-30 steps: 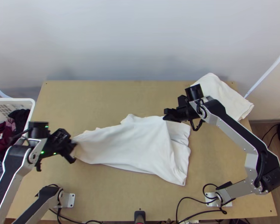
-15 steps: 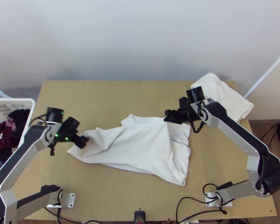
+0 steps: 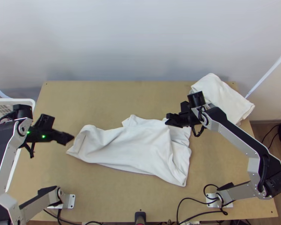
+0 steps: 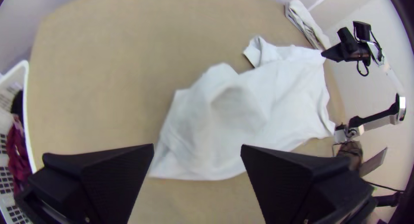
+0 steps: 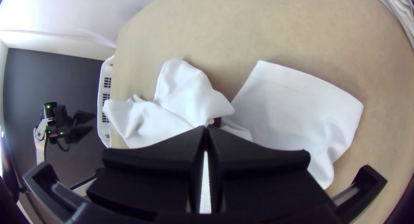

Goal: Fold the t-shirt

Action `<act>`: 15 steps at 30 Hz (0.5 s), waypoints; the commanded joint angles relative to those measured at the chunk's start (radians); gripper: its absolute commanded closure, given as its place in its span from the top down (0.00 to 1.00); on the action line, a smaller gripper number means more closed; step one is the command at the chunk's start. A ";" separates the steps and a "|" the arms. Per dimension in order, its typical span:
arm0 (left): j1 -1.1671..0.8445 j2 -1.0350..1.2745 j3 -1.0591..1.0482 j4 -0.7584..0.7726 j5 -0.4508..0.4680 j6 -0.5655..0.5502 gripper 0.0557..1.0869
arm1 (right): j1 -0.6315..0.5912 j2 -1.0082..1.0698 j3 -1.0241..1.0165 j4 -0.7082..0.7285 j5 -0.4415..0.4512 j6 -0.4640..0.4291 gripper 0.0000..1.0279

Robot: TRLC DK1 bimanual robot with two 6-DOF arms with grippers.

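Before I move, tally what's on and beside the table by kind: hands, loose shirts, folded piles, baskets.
Hands: 2 (left hand, right hand)
Loose white t-shirt: 1
Folded white pile: 1, layers not counted
White basket: 1
Total: 5
Clothes in the basket overlap, so I can't count them.

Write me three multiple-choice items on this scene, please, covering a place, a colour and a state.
1. On the table, where is the folded white cloth?
A) Near left corner
B) Far right corner
C) Centre

2. What colour is the t-shirt?
A) Black
B) Red
C) White

3. How is the left end effector?
A) Open
B) Shut on the t-shirt
C) Shut, empty

1 B: it lies at that corner in the top view.
2 C: all its visible fabric is white.
3 A: its fingers stand wide apart.
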 commanded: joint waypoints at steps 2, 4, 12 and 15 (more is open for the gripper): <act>0.040 0.099 -0.013 -0.109 0.108 -0.035 0.95 | 0.003 -0.028 -0.021 0.010 -0.002 0.025 0.03; 0.060 0.127 -0.021 -0.126 0.165 -0.073 0.95 | 0.003 -0.028 -0.021 0.008 -0.002 0.031 0.03; 0.175 0.202 -0.027 0.024 0.237 -0.243 0.87 | 0.007 -0.032 -0.023 0.005 -0.002 0.056 0.03; 0.215 0.222 -0.056 0.060 0.248 -0.243 0.84 | 0.013 -0.031 -0.015 0.005 0.003 0.065 0.03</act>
